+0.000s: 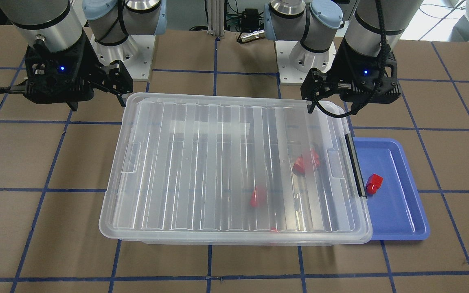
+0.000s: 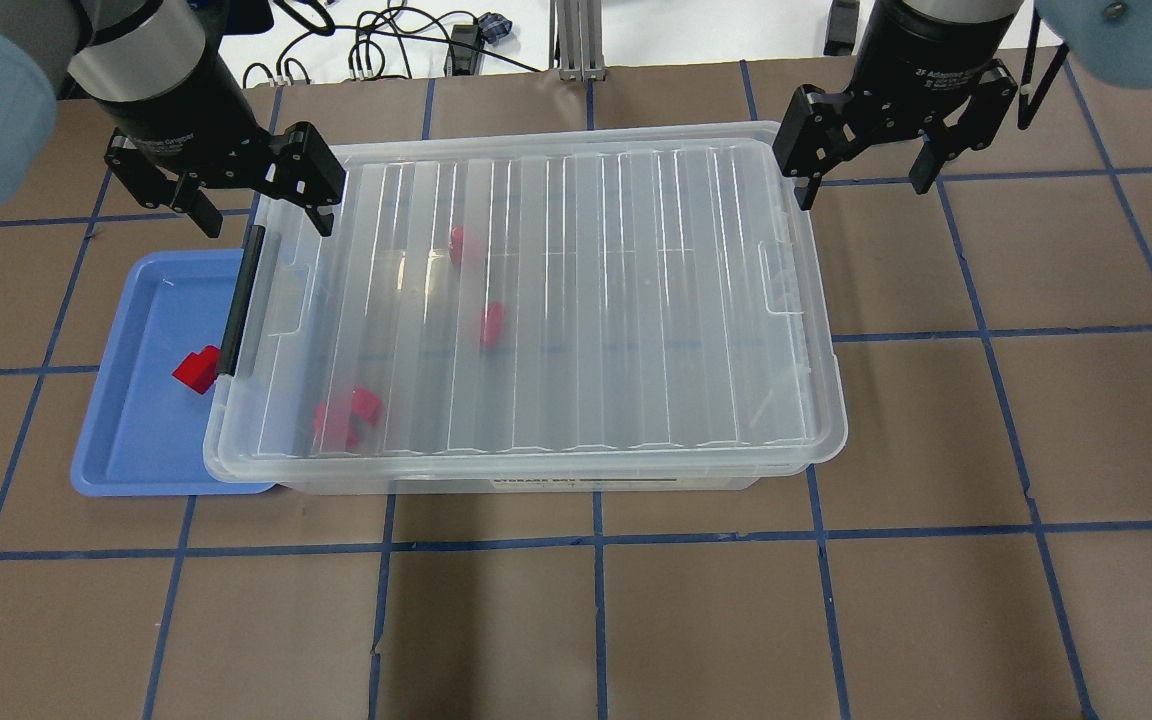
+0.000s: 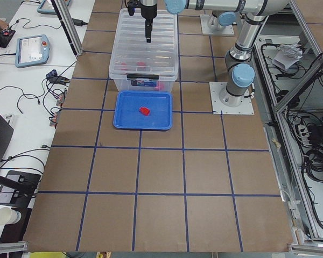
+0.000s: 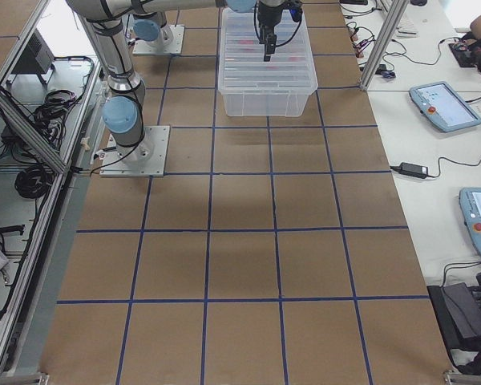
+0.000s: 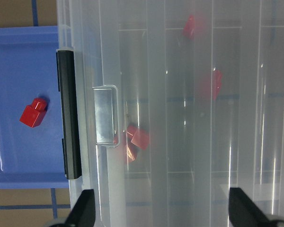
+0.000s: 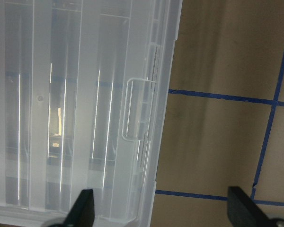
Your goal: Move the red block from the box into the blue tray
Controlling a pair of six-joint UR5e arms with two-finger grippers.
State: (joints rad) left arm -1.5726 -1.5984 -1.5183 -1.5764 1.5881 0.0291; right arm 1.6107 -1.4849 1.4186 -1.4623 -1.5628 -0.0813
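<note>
Ribbed lid [image 5: 255, 118] covers box [image 2: 436, 481]. Red block [image 5: 33, 112] in blue tray [image 5: 19, 156]: likely light, rigid, slick; pinch wider body's flat sides. Left end effector [image 2: 261, 205], right end effector [image 2: 861, 180] wide, empty.

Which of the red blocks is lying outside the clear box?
The red block in the blue tray, beside the black latch bar. It shows sharp and uncovered; the other red blocks appear blurred under the lid of the box.

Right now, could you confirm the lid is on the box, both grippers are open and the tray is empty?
Not quite: the tray holds one red block, as the overhead view shows. The lid is on the box, and the left gripper and right gripper are open.
</note>
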